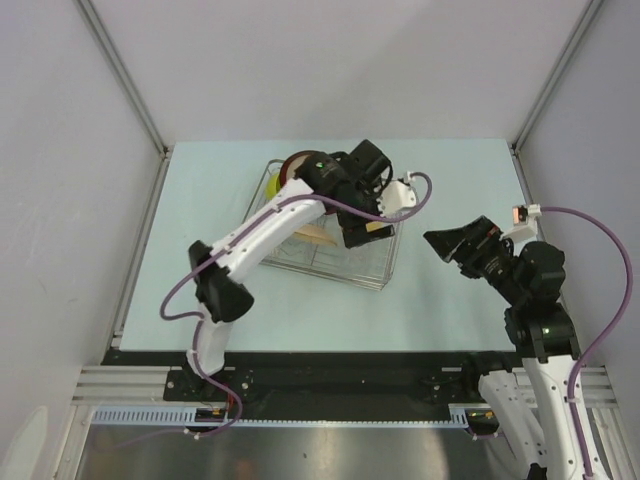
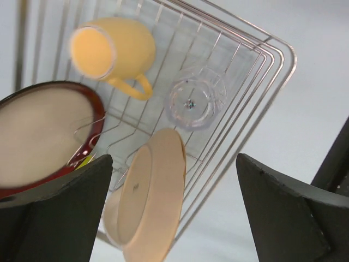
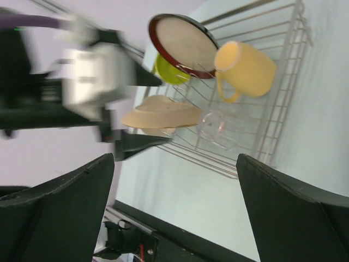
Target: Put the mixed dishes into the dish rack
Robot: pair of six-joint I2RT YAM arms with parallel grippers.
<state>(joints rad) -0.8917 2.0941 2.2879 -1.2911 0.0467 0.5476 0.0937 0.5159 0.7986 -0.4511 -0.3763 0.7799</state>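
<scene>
The silver wire dish rack [image 1: 385, 275] stands mid-table. In the left wrist view it holds the pale yellow mug [image 2: 112, 52] on its side, the small clear glass [image 2: 196, 98], the dark-red-rimmed plate [image 2: 43, 134] and a beige plate [image 2: 150, 202] on edge. The lime-green bowl [image 3: 166, 71] sits at the left of the red-rimmed plate [image 3: 182, 43], partly under it. I cannot make out the white bowl. My left gripper [image 2: 174, 218] hovers open over the rack, jaws wide of the beige plate and touching nothing. My right gripper [image 1: 445, 243] is open and empty, to the right of the rack.
The pale table [image 1: 200, 250] ends at a black rail [image 1: 330, 365] in front. Grey walls close the sides and back. The left arm [image 1: 270, 225] reaches across the rack. The left arm's purple cable [image 1: 400, 205] loops over the rack's right side.
</scene>
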